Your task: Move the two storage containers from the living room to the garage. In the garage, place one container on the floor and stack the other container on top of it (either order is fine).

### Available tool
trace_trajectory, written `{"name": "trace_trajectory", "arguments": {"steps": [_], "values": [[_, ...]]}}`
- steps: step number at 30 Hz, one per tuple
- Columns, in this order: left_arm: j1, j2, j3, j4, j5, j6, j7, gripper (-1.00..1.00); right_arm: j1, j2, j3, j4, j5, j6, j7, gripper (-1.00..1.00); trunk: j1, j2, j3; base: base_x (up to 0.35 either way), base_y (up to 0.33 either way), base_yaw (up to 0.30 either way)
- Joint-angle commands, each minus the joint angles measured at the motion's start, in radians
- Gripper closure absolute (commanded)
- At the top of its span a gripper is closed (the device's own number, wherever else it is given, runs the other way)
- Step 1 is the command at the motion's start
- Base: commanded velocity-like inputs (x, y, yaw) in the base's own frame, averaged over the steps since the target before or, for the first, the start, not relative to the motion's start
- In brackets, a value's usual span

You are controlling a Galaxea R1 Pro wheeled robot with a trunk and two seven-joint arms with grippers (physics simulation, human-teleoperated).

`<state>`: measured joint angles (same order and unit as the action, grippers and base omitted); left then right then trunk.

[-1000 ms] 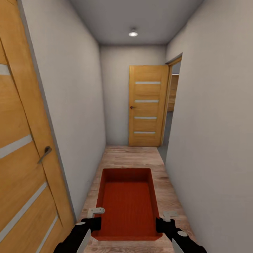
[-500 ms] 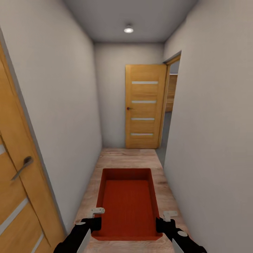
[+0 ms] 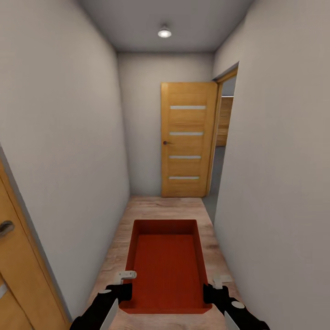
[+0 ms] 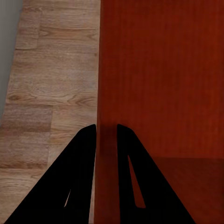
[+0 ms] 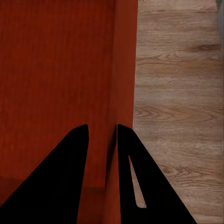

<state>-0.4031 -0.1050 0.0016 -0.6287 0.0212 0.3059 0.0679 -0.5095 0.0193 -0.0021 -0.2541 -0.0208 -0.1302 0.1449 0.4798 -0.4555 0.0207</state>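
Carried level out front in a narrow hallway above the wood plank floor (image 3: 160, 208): one orange-red storage container (image 3: 166, 263), open top up and nothing inside. Held from both sides, left pincer (image 3: 123, 285) clamped narrow over the left long wall near the near corner, right pincer (image 3: 211, 288) likewise on the right wall. Confirmed close up: left pincer (image 4: 106, 135) straddling the thin wall, one finger inside and one outside, and right pincer (image 5: 101, 135) the same on its side. Probably light, being empty; thin plain walls likely stiff enough to carry but apt to flex or slip under a hard pinch. Best taken as here, on opposite long walls at matching spots, kept level. Ahead, an open wooden door (image 3: 188, 137) and doorway at the right.
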Motion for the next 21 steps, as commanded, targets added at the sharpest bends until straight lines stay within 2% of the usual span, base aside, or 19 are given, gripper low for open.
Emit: {"name": "trace_trajectory", "arguments": {"steps": [1,21], "values": [[-0.001,0.034,0.015,0.000,-0.015,0.007,0.012,1.00,0.000,-0.007,0.030,-0.002,-0.008,-0.003,0.009,1.00,0.001,-0.001,0.000,0.329,-0.077,0.000],[-0.001,0.034,0.015,0.000,-0.015,0.007,0.012,1.00,0.000,-0.007,0.029,-0.002,-0.008,-0.003,0.010,1.00,0.001,-0.001,0.000,0.329,-0.019,0.000]]}}
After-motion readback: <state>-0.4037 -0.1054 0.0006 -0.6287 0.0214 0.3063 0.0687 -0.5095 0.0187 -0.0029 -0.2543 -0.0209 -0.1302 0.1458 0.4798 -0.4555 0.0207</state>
